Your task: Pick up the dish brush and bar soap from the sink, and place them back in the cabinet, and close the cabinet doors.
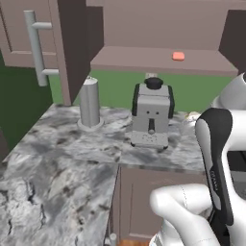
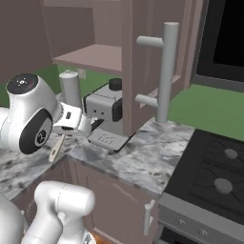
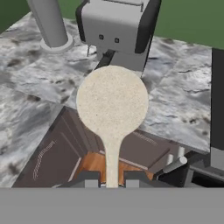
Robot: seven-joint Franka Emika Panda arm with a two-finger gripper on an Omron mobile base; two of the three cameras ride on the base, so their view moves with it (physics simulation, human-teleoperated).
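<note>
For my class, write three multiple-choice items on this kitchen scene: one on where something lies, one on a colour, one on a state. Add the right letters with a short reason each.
1. Where does the small salmon-pink bar soap lie?
A. on the marbled counter
B. on the shelf of the taupe-brown wall cabinet
C. on the stove

2. What colour is the round-headed dish brush?
A. pale cream
B. dark blue
C. bright green

3. In what state are the jaws of the gripper?
A. wide open, nothing between them
B. shut on the brush's thin handle
C. shut on the soap

Key: 1 B, the left base view shows the soap resting on the open shelf. 2 A, the hand view shows a speckled cream head and handle. 3 B, the handle runs down between the two dark tips in the hand view.
</note>
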